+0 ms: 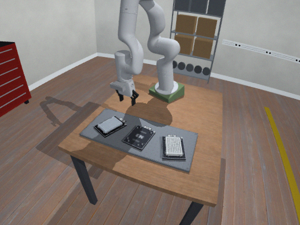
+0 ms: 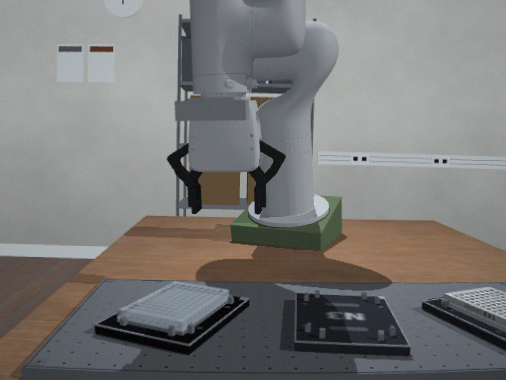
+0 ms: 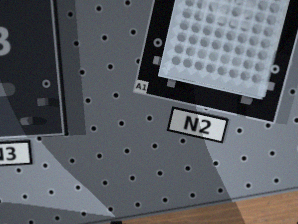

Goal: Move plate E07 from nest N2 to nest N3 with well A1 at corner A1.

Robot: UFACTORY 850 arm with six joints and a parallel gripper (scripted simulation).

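Note:
Plate E07 (image 1: 110, 125) is a pale, translucent well plate lying flat on the black nest N2 at the left end of the grey deck (image 1: 139, 138). It also shows in the exterior view (image 2: 172, 306) and in the wrist view (image 3: 225, 45), above the N2 sign (image 3: 197, 125) and an A1 corner mark (image 3: 141, 87). Nest N3 (image 1: 139, 137) is in the middle with nothing on it and its locator pegs showing (image 2: 345, 320). Plate E01 (image 1: 173, 146) is white and lies on the right nest. My gripper (image 1: 127, 97) (image 2: 226, 202) is open and holds nothing, high above the table behind N2.
The arm's green base block (image 1: 166, 91) stands on the table behind the deck. The N3 sign (image 3: 12, 153) is at the left edge of the wrist view. A shelf with boxes (image 1: 195, 32) stands by the back wall and a red cabinet (image 1: 12, 77) at the left.

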